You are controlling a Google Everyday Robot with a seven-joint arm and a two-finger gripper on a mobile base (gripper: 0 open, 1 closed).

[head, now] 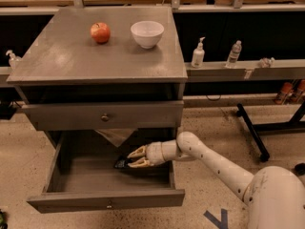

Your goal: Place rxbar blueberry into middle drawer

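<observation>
The middle drawer (105,202) of the grey cabinet is pulled wide open, a small knob on its front. My gripper (134,158) reaches into it from the right, low over the drawer floor near the back right. It is opening and has let go of the rxbar blueberry (121,163), a dark flat bar whose end sticks out to the left of the fingertips and sits on the drawer floor.
The shallower drawer (102,116) above is closed. A red apple (100,33) and a white bowl (147,34) stand on the cabinet top (62,56). Bottles (198,55) stand on a ledge to the right. A black stand leg (252,132) lies on the floor at right.
</observation>
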